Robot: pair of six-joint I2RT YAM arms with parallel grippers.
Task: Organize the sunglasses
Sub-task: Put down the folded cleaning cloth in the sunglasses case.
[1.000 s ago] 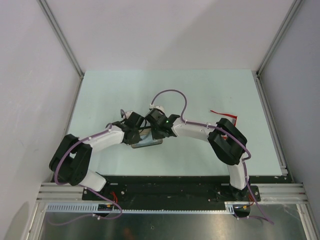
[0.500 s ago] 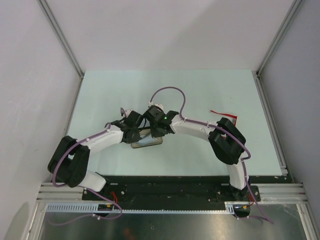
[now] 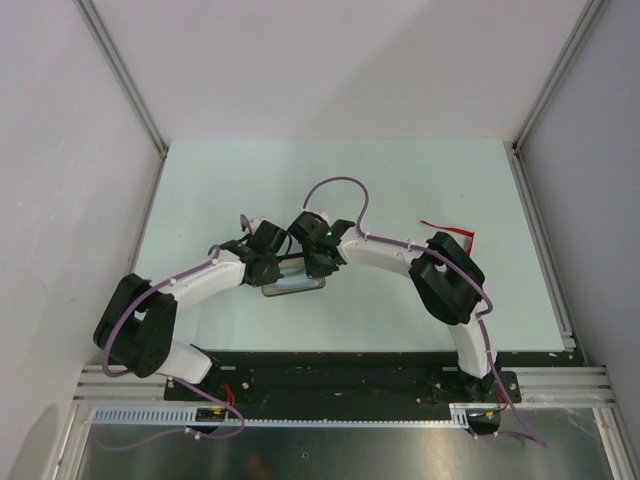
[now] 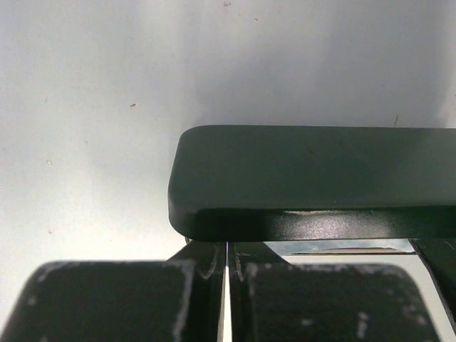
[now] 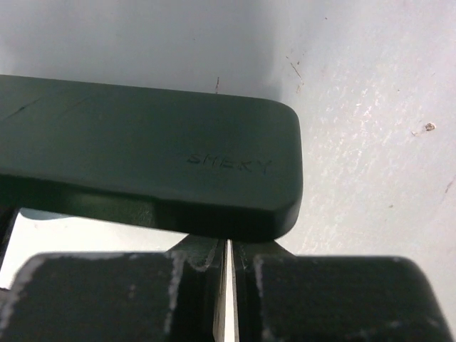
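Faint embossed letters, seemingly "SMERY", stand on the black case [image 5: 142,157] lid.

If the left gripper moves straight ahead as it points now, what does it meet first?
The black case, directly ahead of the left gripper; they may already touch.

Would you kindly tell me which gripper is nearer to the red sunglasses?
Right. The right gripper is at the black case's right end, left of the sunglasses; the left gripper is at the case's left end, farther away.
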